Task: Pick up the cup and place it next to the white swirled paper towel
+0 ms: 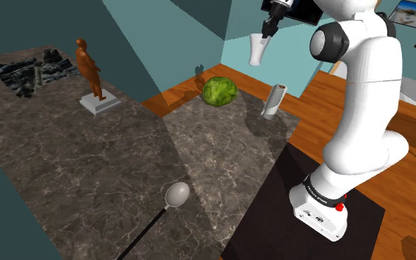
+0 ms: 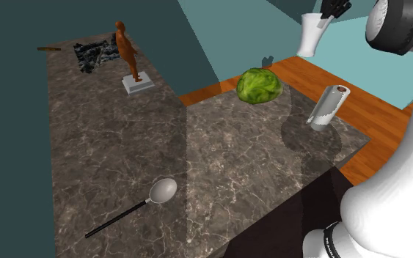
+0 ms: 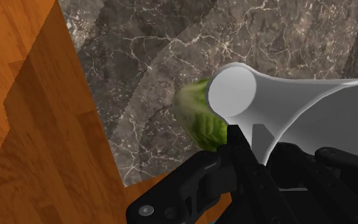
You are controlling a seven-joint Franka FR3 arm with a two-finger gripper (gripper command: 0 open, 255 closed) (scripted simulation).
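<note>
the fingers (image 1: 267, 28) are clamped on a white flared cup (image 1: 257, 50), holding it high in the air above the far edge of the surface (image 1: 88, 155), well clear of everything on it. in the wrist view the cup (image 3: 285, 108) lies across the black fingers (image 3: 240, 149), with a green lettuce (image 3: 199, 118) on the surface below.

the surface is dark veined stone. the pale paper towel roll (image 1: 274, 101) stands on end near its edge at the shoulder view's right, and the lettuce (image 1: 220, 91) sits just to its left. a brown figurine (image 1: 89, 68) on a pale base stands far left, beside a rough black inset (image 1: 32, 70). a long-handled spoon (image 1: 176, 195) lies at the near edge.

the walls (image 1: 162, 37) are teal, the floor (image 1: 413, 155) is orange wood, and a framed picture (image 1: 413, 12) hangs at the far right.
</note>
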